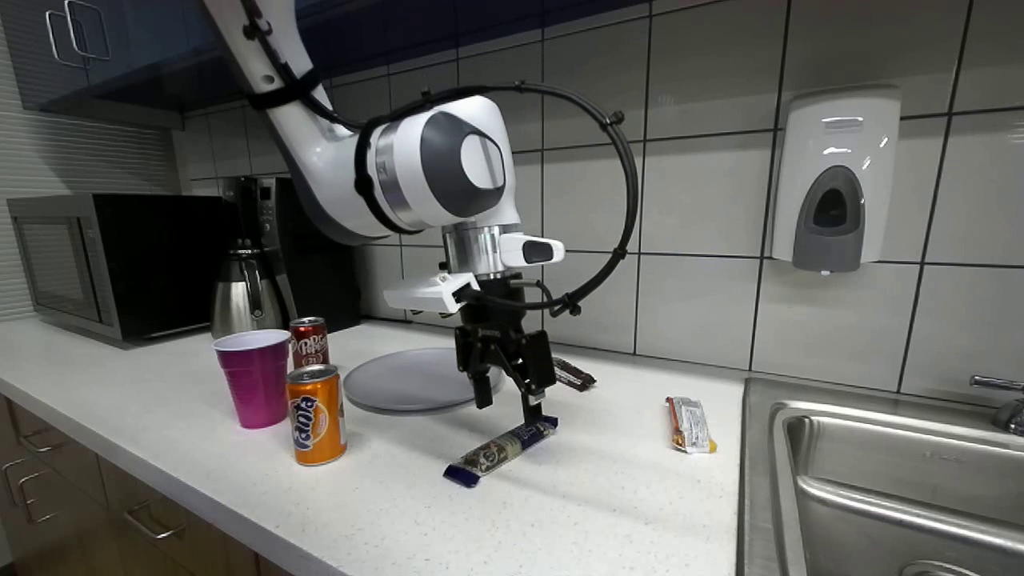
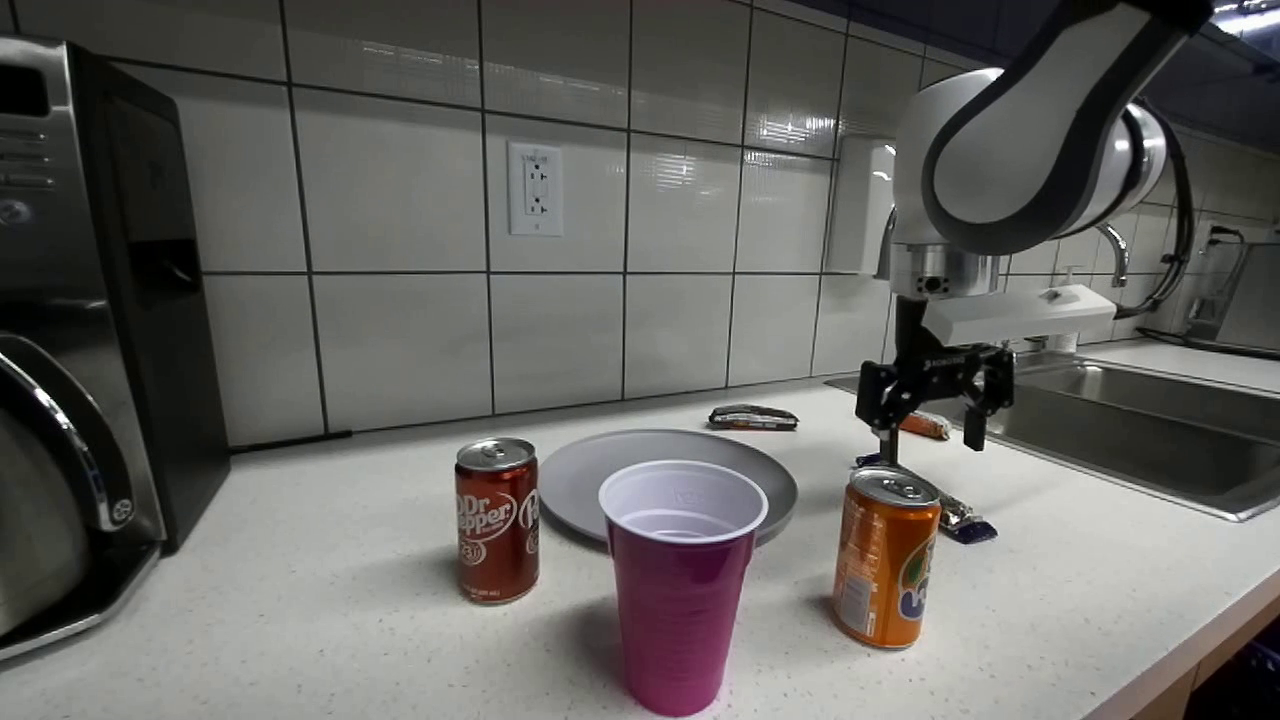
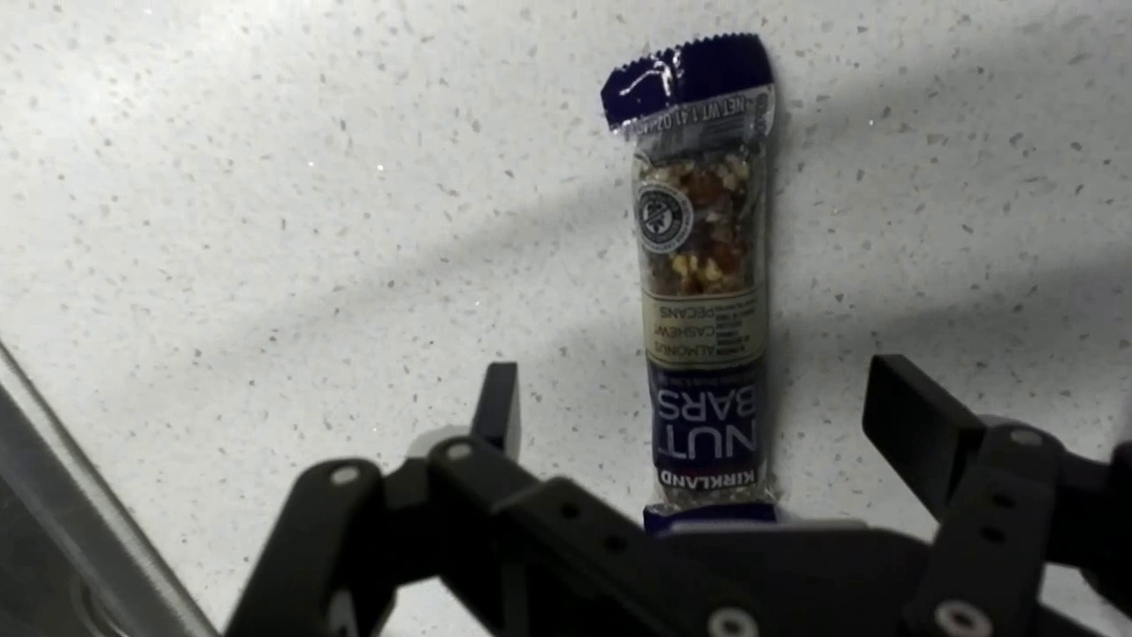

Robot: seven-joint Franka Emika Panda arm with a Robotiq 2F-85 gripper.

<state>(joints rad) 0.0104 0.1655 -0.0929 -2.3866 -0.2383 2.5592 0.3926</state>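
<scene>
Seemingly ready to grasp the nut bar (image 3: 705, 283) beneath the empty, wide-spread tool (image 3: 693, 402); probably best to descend, then squeeze across the bar's narrow width.

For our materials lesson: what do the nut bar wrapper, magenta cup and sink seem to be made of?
Nut bar wrapper: apparently thin, glossy plastic film, middle transparent, one end glinting. Magenta cup: probably smooth plastic, given its soft sheen. Sink: likely satin stainless steel, from gray metallic reflections.
</scene>
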